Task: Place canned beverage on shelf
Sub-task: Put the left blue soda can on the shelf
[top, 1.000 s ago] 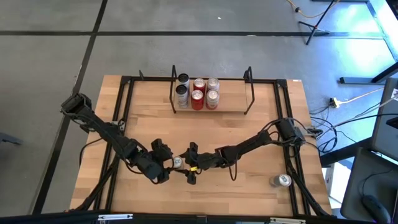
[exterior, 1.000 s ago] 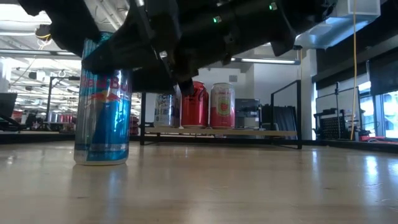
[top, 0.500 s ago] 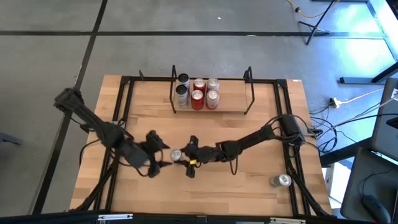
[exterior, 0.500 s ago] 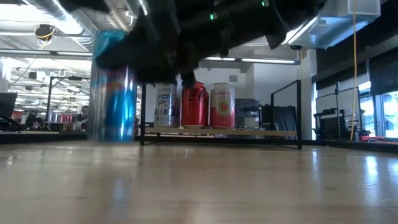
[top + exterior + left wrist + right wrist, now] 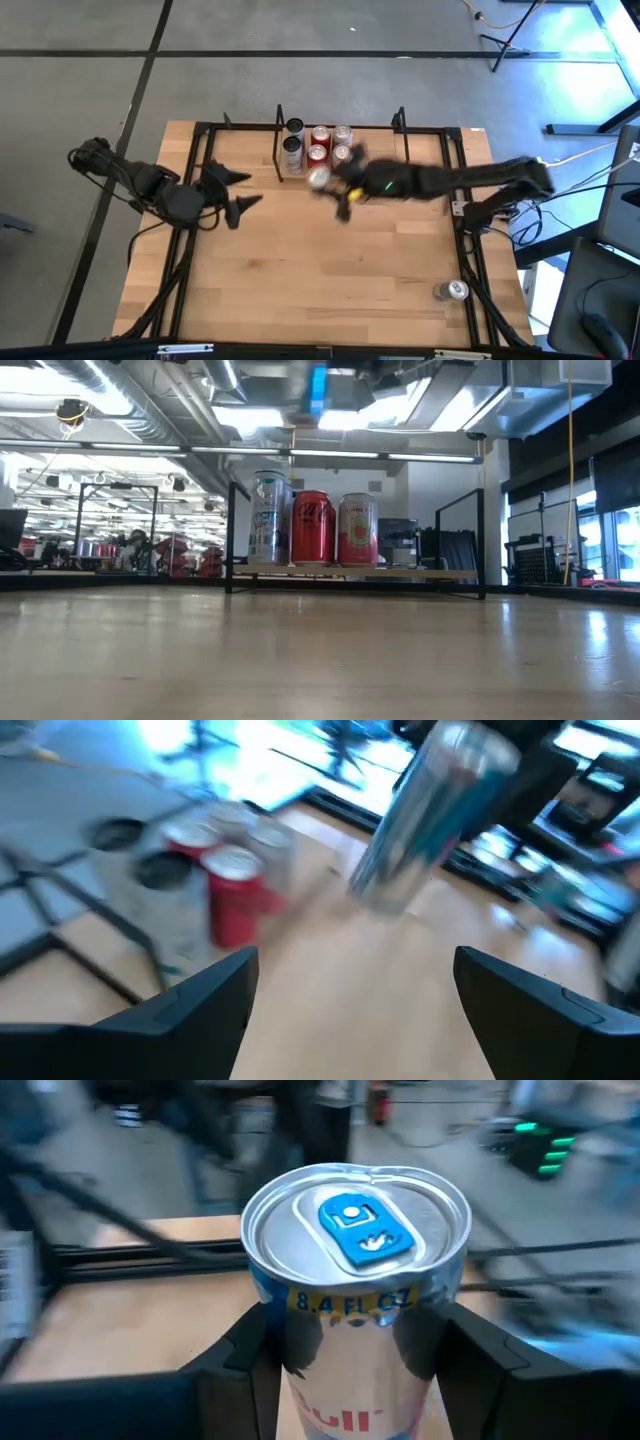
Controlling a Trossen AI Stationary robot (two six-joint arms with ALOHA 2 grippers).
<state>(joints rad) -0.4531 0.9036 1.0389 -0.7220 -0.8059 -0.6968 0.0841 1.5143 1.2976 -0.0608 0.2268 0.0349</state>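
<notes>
High view: the shelf (image 5: 340, 150) is being taken as the landmark, standing at the far middle of the table (image 5: 330, 270) with six cans already grouped toward its left end. A silver and blue can (image 5: 318, 178) is being held by the right gripper (image 5: 335, 185) just in front of that group of cans, at the shelf's front edge and clear of the tabletop, with the right arm being stretched in from the shelf's right side. The left gripper (image 5: 232, 190) is being kept to the left of the shelf and a little nearer the table's front, with its two fingers being held wide apart and nothing between them. One more can (image 5: 452, 291) is being left standing well apart from the shelf, near the table's front right corner.

In the right wrist view the can (image 5: 357, 1295) is being clamped upright between the two dark fingers (image 5: 235, 1365), its silver lid and blue tab being shown from above.

In the left wrist view the held can (image 5: 432, 815) is being seen tilted in the air beside the shelved cans (image 5: 215, 880), beyond the spread fingers (image 5: 175, 1010) of that gripper.

In the low view three cans (image 5: 312, 528) are being shown on the shelf's wooden board (image 5: 420, 572), and a blurred blue shape high above them cannot be told for certain.
</notes>
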